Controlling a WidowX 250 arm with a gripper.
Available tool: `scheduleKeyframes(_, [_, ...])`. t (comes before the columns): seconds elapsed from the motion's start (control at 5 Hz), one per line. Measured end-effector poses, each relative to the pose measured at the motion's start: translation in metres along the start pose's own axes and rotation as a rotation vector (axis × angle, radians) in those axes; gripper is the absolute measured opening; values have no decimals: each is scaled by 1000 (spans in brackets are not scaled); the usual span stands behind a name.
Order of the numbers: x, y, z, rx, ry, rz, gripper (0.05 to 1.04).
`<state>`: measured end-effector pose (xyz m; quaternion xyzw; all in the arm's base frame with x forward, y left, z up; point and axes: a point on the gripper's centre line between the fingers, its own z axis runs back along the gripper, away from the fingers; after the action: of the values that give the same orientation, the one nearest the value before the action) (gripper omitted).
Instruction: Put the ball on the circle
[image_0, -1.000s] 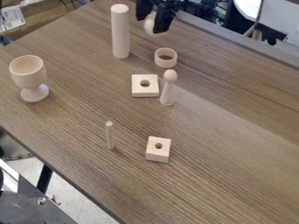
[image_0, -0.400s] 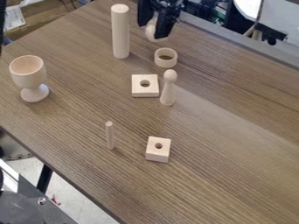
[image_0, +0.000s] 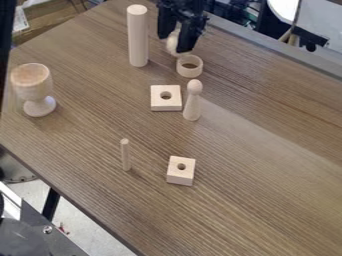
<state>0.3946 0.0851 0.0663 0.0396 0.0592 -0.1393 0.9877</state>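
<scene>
Gripper at the upper middle of the view, hanging fingers-down above the far part of the table. Its fingers are closed on the ball, one to each side; pale wood shows between the dark tips and bulges out below them. The key relation: ball to ring. The ring, which I take for the circle of the task, rests on the tabletop, opening upward, just beside the ball as seen from the camera: down the view and a little to its right. The ball's lower edge nearly meets the ring's far left rim in the picture. How high the ball hangs I cannot tell from this slant, so contact is uncertain; I judge it to be above the wood and off the ring's centre. What the move calls for, in my reading: a short shift toward the camera and slightly to the view's right, to bring the ball over the opening, then a straight lowering and a gentle release. Worth watching: coming down early could catch the rim and push the ring aside, and a rough release could let the ball roll. The tall cylinder stands upright left of the gripper; the peg figure stands on the ring's near side.
</scene>
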Motion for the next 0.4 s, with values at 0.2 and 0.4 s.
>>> scheduleKeyframes(0.2, [3,-4,1,1,-4,-9,728])
scheduleKeyframes(0.4, [6,-10,1,5,-6,-20,728])
